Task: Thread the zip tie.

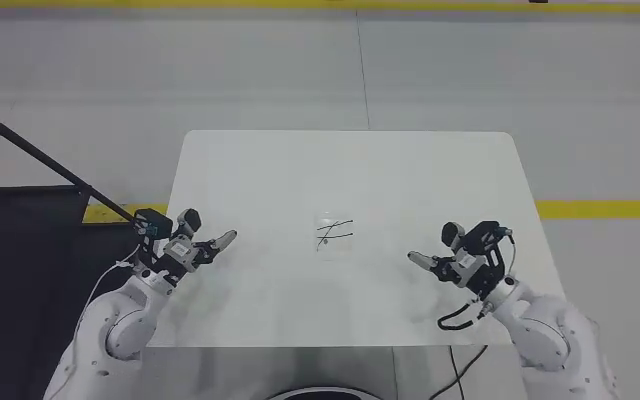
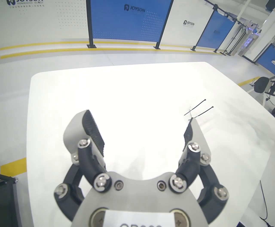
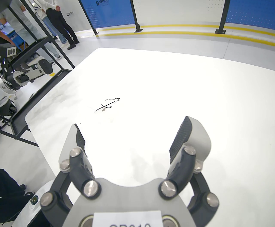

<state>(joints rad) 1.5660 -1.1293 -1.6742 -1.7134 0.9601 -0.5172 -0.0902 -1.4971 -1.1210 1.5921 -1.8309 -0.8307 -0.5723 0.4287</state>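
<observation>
Two thin black zip ties [image 1: 335,231] lie near each other at the middle of the white table [image 1: 300,170], crossed by a shorter dark strand I can't make out. Two grippers hang over the left and right sides of the table, well apart from the ties. The left gripper [image 1: 210,232] has its fingers spread wide and holds nothing, and so does the right gripper [image 1: 437,247]. Each has metal fingers with ribbed black pads [image 2: 94,131]. The tabletop is smooth, with rounded corners. The floor is grey with yellow lines [image 1: 590,208], and blue and white perforated panels [image 2: 129,19] stand behind.
</observation>
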